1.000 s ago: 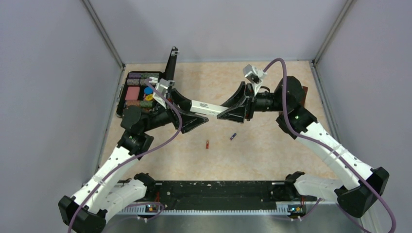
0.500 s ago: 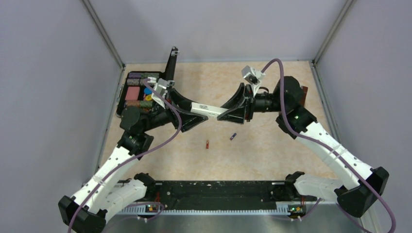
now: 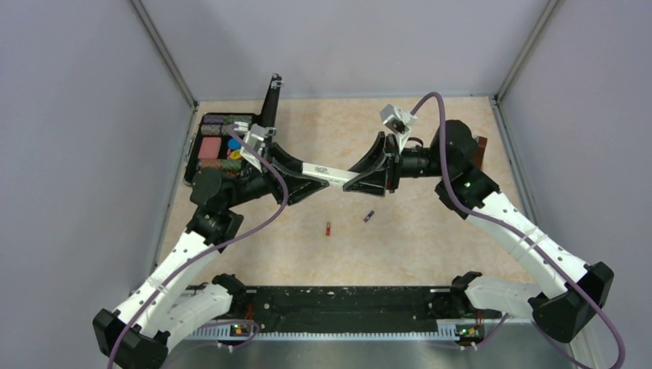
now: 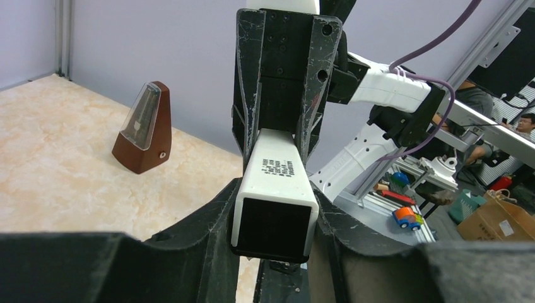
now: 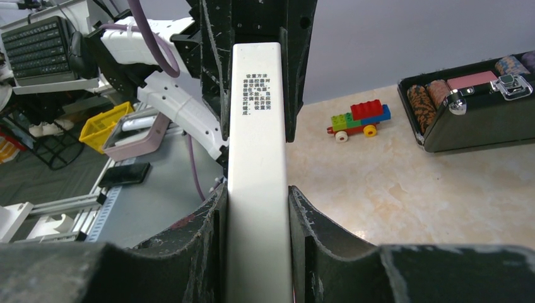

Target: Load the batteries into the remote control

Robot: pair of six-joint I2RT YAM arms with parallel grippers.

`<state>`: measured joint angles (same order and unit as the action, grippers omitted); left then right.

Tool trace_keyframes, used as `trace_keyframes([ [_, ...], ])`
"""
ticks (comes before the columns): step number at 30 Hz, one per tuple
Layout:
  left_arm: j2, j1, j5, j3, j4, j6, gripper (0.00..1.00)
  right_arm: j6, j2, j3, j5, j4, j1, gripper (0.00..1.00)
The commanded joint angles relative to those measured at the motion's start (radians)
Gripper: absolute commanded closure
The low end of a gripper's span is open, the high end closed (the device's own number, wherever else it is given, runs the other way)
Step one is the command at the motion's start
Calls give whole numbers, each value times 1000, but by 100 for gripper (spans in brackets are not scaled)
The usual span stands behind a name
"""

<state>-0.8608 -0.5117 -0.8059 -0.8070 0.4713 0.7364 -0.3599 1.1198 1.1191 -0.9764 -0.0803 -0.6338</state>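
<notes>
The remote control [image 3: 327, 172] hangs in the air as a bridge between the two arms, one end in each gripper. The left gripper [image 3: 298, 175] is clamped on its left end: the left wrist view shows both fingers [image 4: 208, 243] pressed flush against the sides of the white bar, whose dark end face points at that camera. The right gripper [image 3: 363, 178] is clamped on the other end, with the printed face of the bar running straight out between its fingers [image 5: 202, 252].

Both batteries lie on the surface [image 3: 415, 254], below the grippers and towards the arm bases. The reddish battery [image 3: 328, 228] is below the bar's middle, and the dark purple battery [image 3: 369, 216] is almost under the right gripper. They are apart from each other, with bare surface all round them as far as the black rail [image 3: 346, 300] at the near edge.

Beyond the left gripper, on its outer side, sits an open case [image 3: 191, 157] of coloured pieces, its lid [image 3: 271, 100] standing upright close behind that gripper's wrist. A brown metronome [image 4: 144, 129] stands behind the right arm near the right wall [image 3: 584, 138]. A stack of toy blocks [image 5: 358, 118] sits on the surface beside the case. Ahead of both grippers the surface runs open to the back wall [image 3: 346, 46].
</notes>
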Motion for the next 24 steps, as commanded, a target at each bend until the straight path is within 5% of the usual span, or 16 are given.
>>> trace_keyframes([
  [1,-5,-2,-25,-35,68,4,65,16,0,14,-16,-28,-4,100],
  [10,-4,-2,-29,-35,70,-2,99,17,3,11,-10,-23,-4,100],
  [12,-1,-2,-26,-28,66,-16,100,17,-1,8,4,-10,-4,97],
  [15,19,-2,-20,-5,78,-63,100,22,-13,9,20,24,-5,48],
  [17,48,-2,-10,29,106,-124,100,14,-28,6,44,46,-5,27],
  [20,109,-2,-20,99,193,-228,100,-41,-56,-10,87,52,-3,12],
  [24,165,-1,-51,154,234,-341,100,-250,-103,-70,150,-33,-3,5],
])
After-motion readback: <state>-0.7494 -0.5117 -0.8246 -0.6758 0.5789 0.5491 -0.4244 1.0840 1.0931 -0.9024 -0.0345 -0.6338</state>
